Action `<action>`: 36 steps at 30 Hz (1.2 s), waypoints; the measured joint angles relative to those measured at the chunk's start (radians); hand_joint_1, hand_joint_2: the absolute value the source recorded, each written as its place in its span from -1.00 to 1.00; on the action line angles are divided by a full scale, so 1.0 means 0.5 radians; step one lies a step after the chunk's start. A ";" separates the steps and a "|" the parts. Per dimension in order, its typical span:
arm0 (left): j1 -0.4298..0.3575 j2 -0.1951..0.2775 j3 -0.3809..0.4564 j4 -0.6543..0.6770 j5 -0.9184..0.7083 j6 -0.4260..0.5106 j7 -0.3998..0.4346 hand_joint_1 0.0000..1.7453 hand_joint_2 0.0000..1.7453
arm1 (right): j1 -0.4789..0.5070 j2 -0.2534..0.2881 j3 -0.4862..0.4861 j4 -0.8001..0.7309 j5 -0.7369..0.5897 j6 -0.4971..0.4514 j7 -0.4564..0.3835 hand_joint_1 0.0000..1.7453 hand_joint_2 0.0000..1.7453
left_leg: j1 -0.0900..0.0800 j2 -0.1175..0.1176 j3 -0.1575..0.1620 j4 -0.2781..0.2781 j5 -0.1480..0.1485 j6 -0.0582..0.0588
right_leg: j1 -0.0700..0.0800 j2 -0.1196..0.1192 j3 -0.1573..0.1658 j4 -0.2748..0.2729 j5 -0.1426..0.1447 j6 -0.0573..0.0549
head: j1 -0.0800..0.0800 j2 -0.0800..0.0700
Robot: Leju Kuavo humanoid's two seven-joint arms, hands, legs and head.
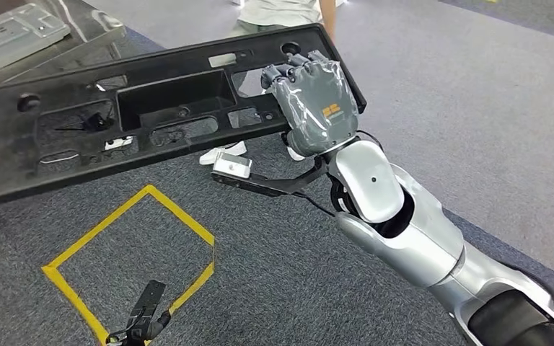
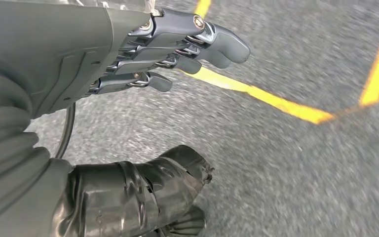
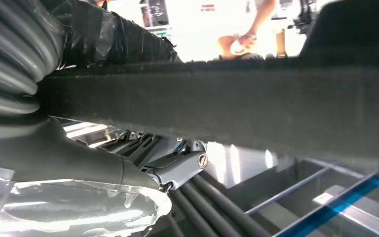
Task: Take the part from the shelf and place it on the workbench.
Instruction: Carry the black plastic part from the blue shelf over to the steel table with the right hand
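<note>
Part (image 1: 151, 115): long black plastic panel with a deep rectangular recess near the middle and several cut-outs and holes along its length. Held up in the air over grey carpet floor (image 1: 476, 130), tilted, its far end toward the upper right of the head view, its other end running off the left edge.

Right hand (image 1: 310, 101): grips the part at its right end, back of hand toward the camera, fingers (image 1: 292, 72) curled over the panel's upper face. In the right wrist view the panel's thick dark edge (image 3: 227, 103) crosses the frame, with the thumb on one side of it and the fingers on the other.

Left hand (image 2: 128, 64): hangs low over the carpet, holds nothing; fingers (image 2: 197, 44) held together and lightly bent, thumb (image 2: 143, 192) apart from them.

Yellow tape square (image 1: 133, 252) marked on the carpet below the part; its lines (image 2: 276, 101) also run past the left hand.

A person's legs (image 1: 288, 14) and white shoes (image 1: 223, 153) show beyond and under the panel. Upper left corner of the head view: a grey metal piece (image 1: 14, 32) on a dark surface, just behind the panel.
</note>
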 joint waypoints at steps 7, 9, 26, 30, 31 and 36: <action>-0.015 -0.004 0.000 0.000 -0.005 -0.008 -0.030 -1.00 1.00 | 0.019 -0.033 -0.001 -0.062 0.005 0.023 0.049 1.00 1.00 | 0.023 -0.140 -0.057 0.066 -0.027 -0.074 | -0.023 0.113 0.178 -0.401 0.158 -0.029 | 0.000 0.000; -0.021 -0.013 0.000 -0.001 -0.017 -0.011 -0.028 -1.00 1.00 | 0.033 -0.039 -0.001 -0.084 0.017 0.036 0.071 1.00 1.00 | 0.018 -0.050 -0.093 0.138 -0.065 -0.097 | -0.029 0.066 0.201 -0.421 0.160 -0.051 | -0.014 0.000; 0.014 -0.035 0.008 -0.002 0.057 -0.015 -0.072 -1.00 1.00 | 0.130 -0.068 -0.013 -0.178 0.003 -0.037 0.031 1.00 1.00 | 0.008 0.109 -0.039 0.004 0.016 -0.011 | -0.004 -0.055 0.184 -0.179 -0.074 0.009 | -0.009 0.000; 0.015 -0.033 0.008 -0.002 0.041 0.000 -0.051 -1.00 1.00 | 0.132 -0.070 -0.014 -0.149 -0.005 -0.058 0.021 1.00 1.00 | 0.004 -0.001 -0.037 0.020 0.004 0.002 | -0.006 -0.005 0.000 0.066 -0.071 0.008 | -0.002 0.000; 0.016 -0.033 0.008 -0.002 0.034 0.004 -0.051 -1.00 1.00 | 0.132 -0.071 -0.014 -0.141 -0.005 -0.058 0.019 1.00 1.00 | 0.004 -0.031 -0.036 0.031 -0.003 -0.002 | -0.009 0.010 0.032 -0.040 0.013 0.006 | -0.002 0.000; 0.000 -0.033 0.008 -0.002 -0.001 0.024 -0.067 -1.00 1.00 | 0.130 -0.074 -0.015 -0.120 -0.009 -0.064 0.018 1.00 1.00 | 0.020 -0.156 -0.083 0.075 -0.017 -0.053 | -0.022 0.184 0.164 -0.394 0.153 -0.012 | -0.004 0.000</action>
